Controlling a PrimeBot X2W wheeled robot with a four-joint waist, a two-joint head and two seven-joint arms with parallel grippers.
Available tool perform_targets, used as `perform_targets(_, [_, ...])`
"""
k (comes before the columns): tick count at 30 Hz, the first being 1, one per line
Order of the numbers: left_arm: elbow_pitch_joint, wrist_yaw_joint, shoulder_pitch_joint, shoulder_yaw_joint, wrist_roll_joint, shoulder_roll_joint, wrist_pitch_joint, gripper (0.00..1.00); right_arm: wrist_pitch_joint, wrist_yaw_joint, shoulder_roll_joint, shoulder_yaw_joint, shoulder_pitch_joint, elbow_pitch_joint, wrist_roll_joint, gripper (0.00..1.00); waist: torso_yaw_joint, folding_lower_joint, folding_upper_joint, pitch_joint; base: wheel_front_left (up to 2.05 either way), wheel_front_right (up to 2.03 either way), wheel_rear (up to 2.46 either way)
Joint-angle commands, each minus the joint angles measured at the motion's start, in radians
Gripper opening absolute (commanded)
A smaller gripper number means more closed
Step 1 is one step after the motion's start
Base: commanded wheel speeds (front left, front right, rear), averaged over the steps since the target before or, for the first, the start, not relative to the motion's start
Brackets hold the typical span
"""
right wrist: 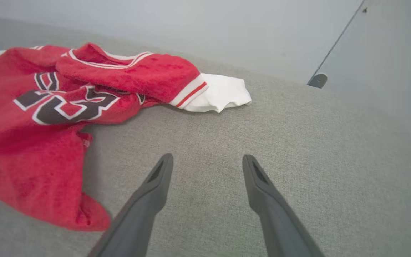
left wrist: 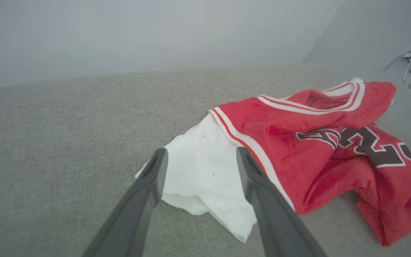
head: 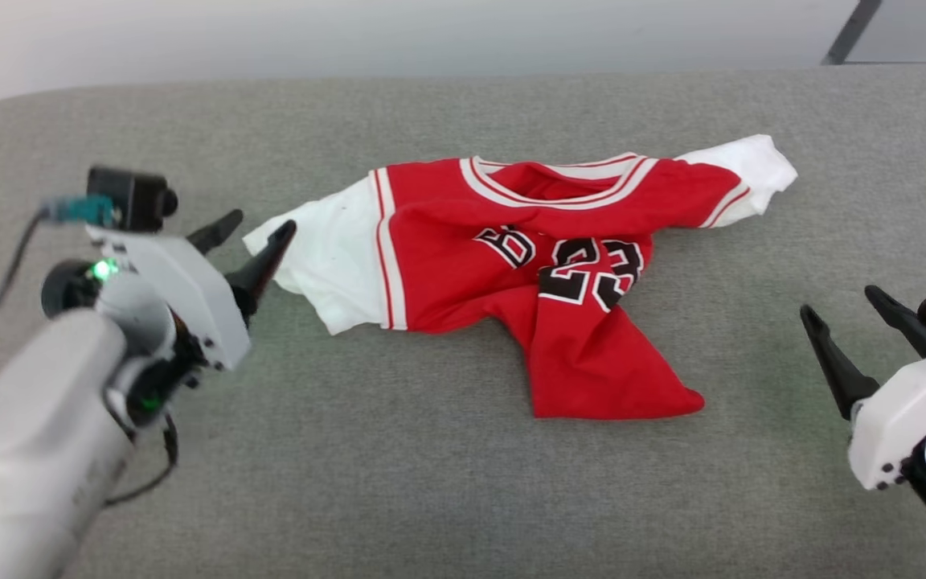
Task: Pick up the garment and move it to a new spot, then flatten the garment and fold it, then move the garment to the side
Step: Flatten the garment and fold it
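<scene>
- Here, in the head view, the red number-23 jersey lies crumpled on the grey cloth-covered desk. It lies between the two tools. Its white sleeve is just past the fingertips of the left tool, whose fingers are spread and grip nothing. The right tool is also released and stands well apart from the cloth.
- In the left wrist view, the left tool has one finger on either side of the white sleeve, just above it. The red body is bunched up beyond the far finger.
- In the right wrist view, the right tool gapes over bare desk. The other white sleeve lies ahead of its tips, and the hem corner lies off to one side.
- Handling, as I judge it: the jersey is light, soft and limp, so it will sag and drag rather than keep its shape. The striped shoulder seams or the hem corners look like firmer places to pinch than loose sleeve cloth.
</scene>
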Motion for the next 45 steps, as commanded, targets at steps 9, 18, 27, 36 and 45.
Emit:
perform_targets(9, [-0.191,0.216,0.243,0.06,0.184,-0.02,-0.346,1.0,0.046,-0.001,-0.283,0.174,-0.091,0.055,0.084,1.0,0.08,0.0,0.0,0.021,0.0,0.0,0.0])
perform_targets(18, [-0.479,0.309,0.496,0.34,0.47,-0.159,-0.348,1.0,0.056,-0.001,-0.456,0.318,-0.304,0.149,0.19,1.0,0.17,0.0,0.0,0.098,0.0,0.0,0.0])
perform_targets(27, [-0.499,0.212,0.553,0.499,0.599,-0.258,-0.349,1.0,0.077,-0.001,-0.547,0.554,-0.501,0.238,0.277,1.0,0.223,0.0,0.0,0.161,0.0,0.0,0.0])
perform_targets(36, [-0.486,0.126,0.547,0.591,0.677,-0.325,-0.349,1.0,0.047,-0.001,-0.571,0.732,-0.621,0.293,0.323,0.42,0.233,0.0,0.0,0.192,0.0,0.0,0.0])
perform_targets(45, [-0.474,0.032,0.426,0.595,0.734,-0.241,-0.331,1.0,-0.003,-0.001,-0.561,0.818,-0.697,0.333,0.342,0.0,0.205,0.0,0.0,0.191,0.0,0.0,0.0])
